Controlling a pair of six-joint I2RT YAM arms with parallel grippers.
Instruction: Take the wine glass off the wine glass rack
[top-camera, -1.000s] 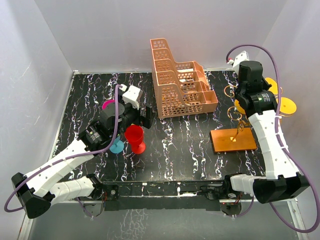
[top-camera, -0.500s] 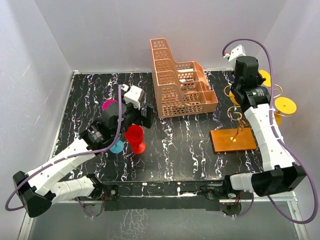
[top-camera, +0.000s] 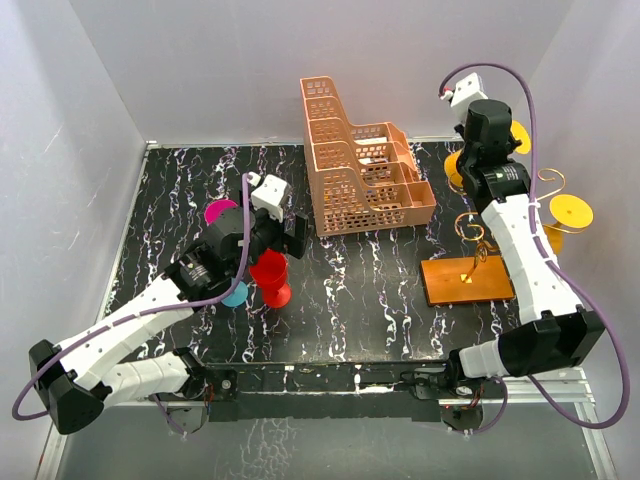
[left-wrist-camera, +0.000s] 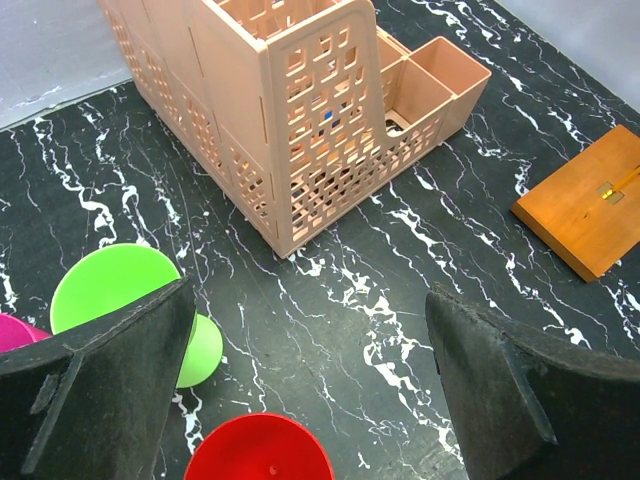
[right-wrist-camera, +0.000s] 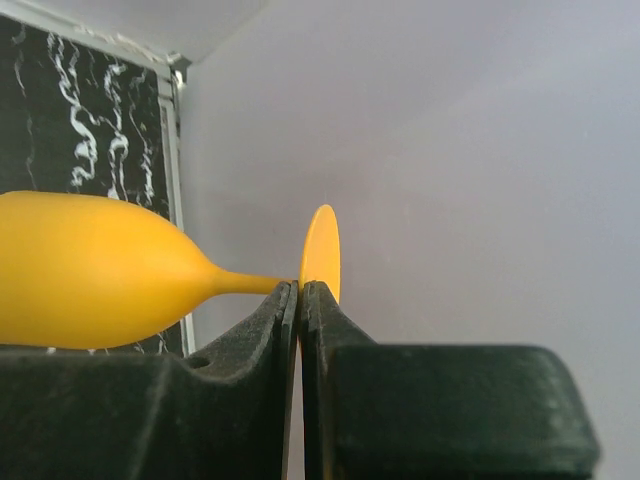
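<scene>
Yellow wine glass (right-wrist-camera: 90, 270), stem pinched by right hand (right-wrist-camera: 301, 288).

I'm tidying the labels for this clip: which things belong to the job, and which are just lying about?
Job: yellow wine glass, its stem pinched in the right hand; wine glass rack.
Lying about: peach basket; red glass; green glass; magenta glass; blue glass.

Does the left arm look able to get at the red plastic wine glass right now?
Probably yes: the left pincer hangs open just above the red plastic wine glass, and nothing sits between them.
</scene>
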